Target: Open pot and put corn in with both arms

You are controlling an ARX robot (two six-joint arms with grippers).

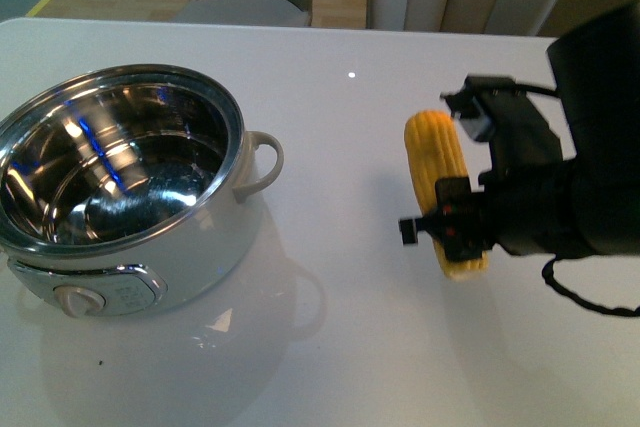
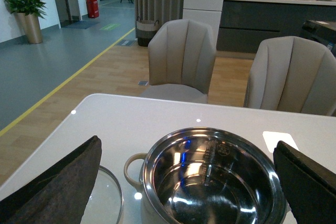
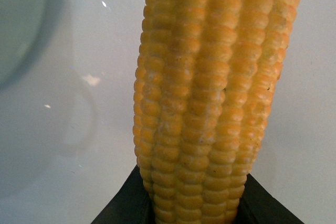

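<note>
The right gripper (image 1: 455,225) pinched the corn (image 1: 434,152) across its middle, the cob running out on both sides of the jaws. The lidless pot (image 1: 205,247) stood well to its left, nearer the spread, empty left gripper (image 2: 186,148).

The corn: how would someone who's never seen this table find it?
Start at the white table, then look right of the big open pot. There the right gripper clamps the corn, the only yellow, knobbly cob among white and black things.
</note>
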